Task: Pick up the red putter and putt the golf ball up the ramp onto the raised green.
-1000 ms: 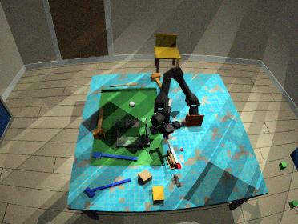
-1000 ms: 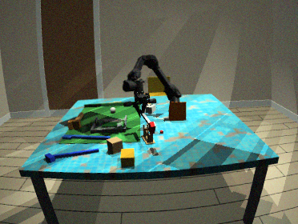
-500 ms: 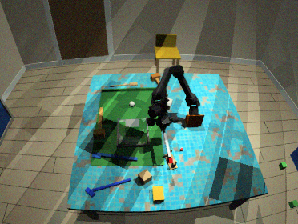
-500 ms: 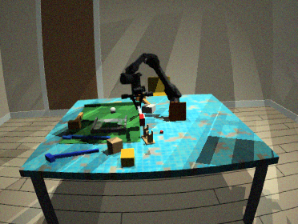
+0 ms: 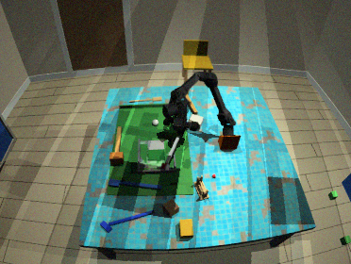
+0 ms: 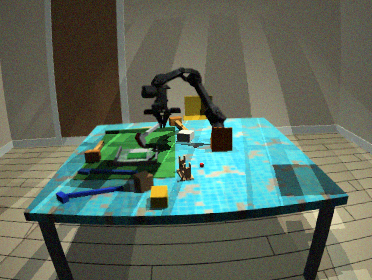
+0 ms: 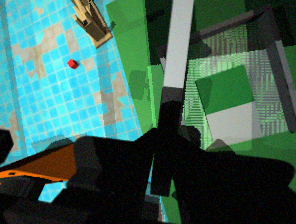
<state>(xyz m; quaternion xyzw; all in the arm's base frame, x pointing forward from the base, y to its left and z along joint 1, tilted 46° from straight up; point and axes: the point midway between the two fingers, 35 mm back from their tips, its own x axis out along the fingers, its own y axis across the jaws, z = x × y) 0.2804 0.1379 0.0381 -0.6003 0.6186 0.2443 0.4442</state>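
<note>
My gripper (image 5: 174, 134) is clamped on the putter (image 5: 172, 150), whose grey shaft hangs over the green mat (image 5: 127, 123) by the raised green (image 5: 152, 155). The golf ball (image 5: 155, 122) lies on the mat. The blue-tiled table (image 6: 280, 165) stands on a plank floor (image 5: 52, 94); a yellow chair (image 5: 196, 56) stands behind.

Open green mat (image 5: 126, 123) beside golf ball (image 5: 155, 122) — hammer (image 5: 116, 147) flanks it.

The top view looks down from high up on the whole bench (image 5: 264, 156). The exterior view looks across it from the near side, farther back. The wrist view looks down, very close. All three share the green mat (image 5: 127, 123).
</note>
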